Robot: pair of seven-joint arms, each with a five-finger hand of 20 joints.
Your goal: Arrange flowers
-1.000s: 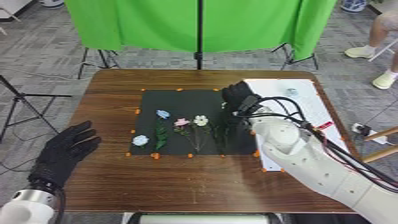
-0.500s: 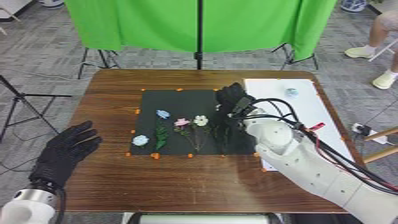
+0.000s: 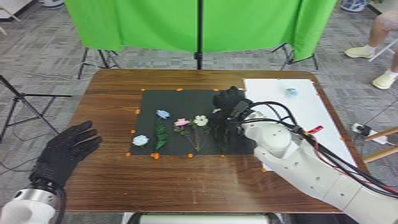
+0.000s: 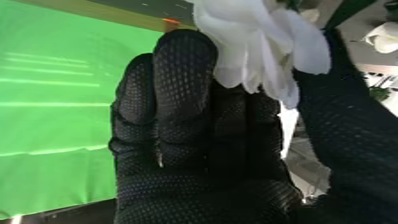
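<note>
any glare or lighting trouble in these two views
head view: the white board is the brightest thing on the table, and the black right hand blends into the dark mat; right wrist view: pale streaks cross the green cloth, while the white flower keeps soft shading between its petals

Left robot hand [image 3: 64, 151] open, right arm [image 3: 306, 167] extended
</note>
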